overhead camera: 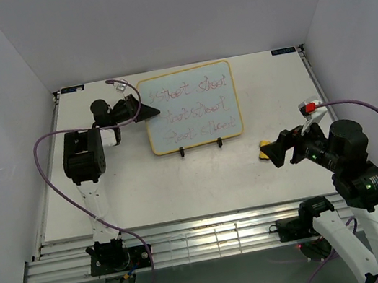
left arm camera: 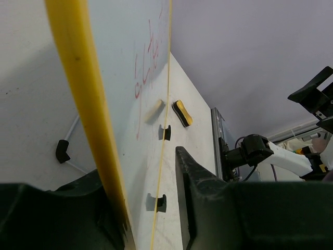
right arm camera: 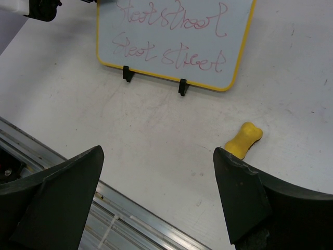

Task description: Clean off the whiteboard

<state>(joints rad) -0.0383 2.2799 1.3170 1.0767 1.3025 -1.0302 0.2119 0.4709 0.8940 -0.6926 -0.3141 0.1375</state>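
Whiteboard [overhead camera: 190, 108] edge between left end effector [overhead camera: 148, 112] fingers [left arm camera: 213, 208]

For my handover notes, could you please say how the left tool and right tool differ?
The left tool straddles the whiteboard's yellow edge; the right tool, open, spans only table. The left tool is far from the eraser; the right tool is closer to it. Both are black.
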